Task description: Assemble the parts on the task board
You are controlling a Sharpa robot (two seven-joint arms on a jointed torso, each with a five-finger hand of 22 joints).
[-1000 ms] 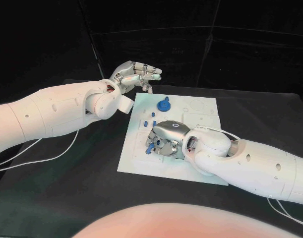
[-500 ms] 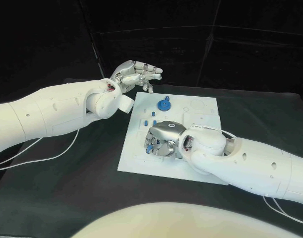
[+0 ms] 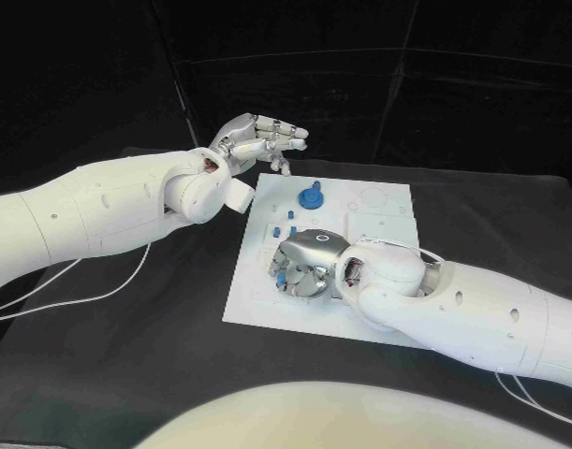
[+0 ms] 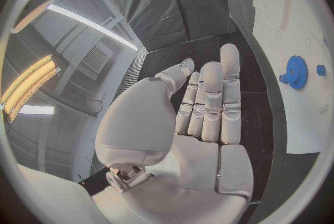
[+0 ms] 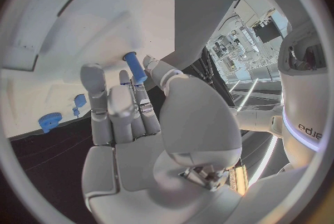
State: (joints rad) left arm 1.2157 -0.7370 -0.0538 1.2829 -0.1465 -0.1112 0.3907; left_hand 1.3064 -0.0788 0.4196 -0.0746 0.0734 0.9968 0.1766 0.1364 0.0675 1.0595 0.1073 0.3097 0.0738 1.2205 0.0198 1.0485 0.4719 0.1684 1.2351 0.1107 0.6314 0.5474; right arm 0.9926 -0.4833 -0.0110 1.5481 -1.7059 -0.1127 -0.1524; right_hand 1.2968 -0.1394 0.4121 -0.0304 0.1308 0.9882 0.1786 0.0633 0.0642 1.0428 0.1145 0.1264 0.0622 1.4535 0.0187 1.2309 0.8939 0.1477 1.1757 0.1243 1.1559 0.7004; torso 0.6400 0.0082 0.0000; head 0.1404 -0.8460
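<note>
— Anything shifted since a second ago?
— Barely: from the head camera I see my right hand (image 3: 310, 259) has crept a little toward nine o'clock over the task board (image 3: 261, 297); my left hand (image 3: 256, 140) hovers as before off the board's eleven o'clock corner, fingers apart, holding nothing. The blue gear (image 3: 312, 197) sits near the board's twelve o'clock edge.
— Left wrist camera?
— Fingers (image 4: 209, 96) straight, empty; gear (image 4: 297, 72) lies on the board (image 4: 292, 23).
— Right wrist?
— My hand is opening, with a blue peg (image 5: 135, 67) between thumb and fingertips above the board (image 5: 104, 18).
</note>
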